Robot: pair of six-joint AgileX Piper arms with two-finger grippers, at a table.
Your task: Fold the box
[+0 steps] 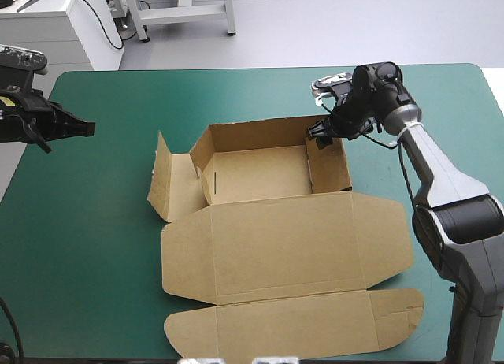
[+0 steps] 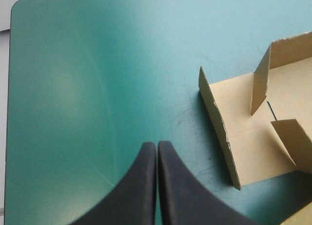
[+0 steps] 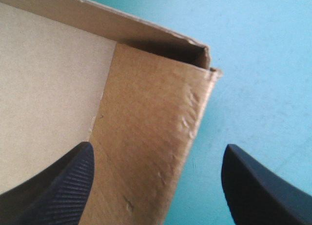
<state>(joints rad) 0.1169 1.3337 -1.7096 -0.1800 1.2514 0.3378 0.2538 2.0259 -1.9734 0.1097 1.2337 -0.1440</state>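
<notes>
The overhead camera sits behind the robot, looking forward and down over the whole table [image 1: 87, 246]. The left wrist camera looks down from higher up at the left end of the box [image 2: 243, 152]. The right one hovers close over its far right corner. Overhead shows both spots.

- We see the box [image 1: 260, 175] mid-table [image 1: 94, 238]: a tray with walls raised, its lid [image 1: 283, 250] flat toward the near edge.
- Our right gripper [image 1: 321, 135] sits at the tray's far right corner.
- Our left gripper [image 1: 79, 129] hovers well apart, near the left edge.
</notes>
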